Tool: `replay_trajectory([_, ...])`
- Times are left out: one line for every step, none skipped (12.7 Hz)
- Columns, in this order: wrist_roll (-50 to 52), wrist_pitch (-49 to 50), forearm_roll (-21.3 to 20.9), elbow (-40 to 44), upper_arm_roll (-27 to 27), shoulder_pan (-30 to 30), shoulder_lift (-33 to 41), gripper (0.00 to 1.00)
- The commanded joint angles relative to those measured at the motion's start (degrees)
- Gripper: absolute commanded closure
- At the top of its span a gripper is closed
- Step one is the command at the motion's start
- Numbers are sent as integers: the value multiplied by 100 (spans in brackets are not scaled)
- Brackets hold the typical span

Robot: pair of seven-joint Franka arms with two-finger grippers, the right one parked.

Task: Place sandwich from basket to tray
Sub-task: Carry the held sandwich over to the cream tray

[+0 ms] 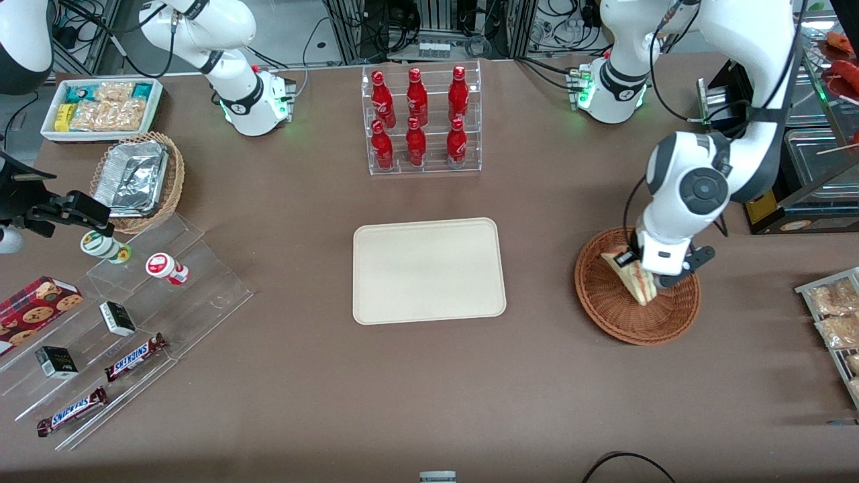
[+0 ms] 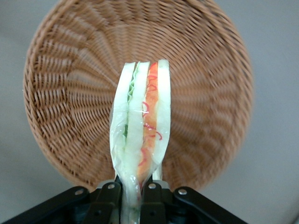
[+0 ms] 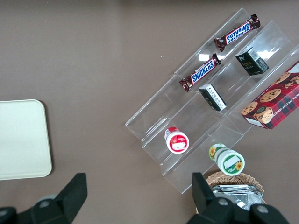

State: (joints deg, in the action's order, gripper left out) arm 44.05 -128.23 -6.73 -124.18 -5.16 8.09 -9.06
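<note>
Gripping the sandwich [image 2: 140, 130] between closed fingers, the tool [image 2: 132, 191] hangs above the basket [image 2: 70, 93].

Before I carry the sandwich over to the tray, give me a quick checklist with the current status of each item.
1. Left arm's end effector shut on the triangular pale-bread sandwich: ok.
2. Sandwich lifted clear of the round reddish-brown wicker basket: cannot tell.
3. Sandwich intact, red and green filling in place: ok.
4. Flat cream-beige rectangular tray bare for placing: ok.
5. Path over the brown table between basket and tray unobstructed: ok.
</note>
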Motion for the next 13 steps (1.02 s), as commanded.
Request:
replay_trajectory([-590, 456, 145, 341, -99, 280, 10, 100])
replay_trajectory([-626, 465, 241, 429, -195, 411, -60, 100])
replay_trajectory([-626, 448, 303, 560, -283, 526, -165, 100])
replay_trajectory([-626, 465, 417, 814, -371, 675, -305, 100])
replay_trajectory([-626, 509, 497, 1139, -424, 868, -524, 100])
replay_trajectory([-548, 718, 523, 1559, -442, 1096, -831, 100])
replay_trajectory([-434, 912, 532, 1981, -442, 1342, -1139, 100])
replay_trajectory([-59, 1044, 524, 2412, -442, 1579, -1499, 100])
replay_trajectory([241, 1098, 515, 2729, -442, 1808, -1763, 100])
replay_trajectory([366, 1098, 515, 2968, -442, 1984, -1957, 100])
replay_trajectory([498, 1107, 515, 3283, -442, 2195, -2220, 100])
replay_trajectory([664, 1107, 515, 3513, -442, 2345, -2449, 100])
replay_trajectory([849, 1107, 515, 3767, -442, 2520, -2660, 100])
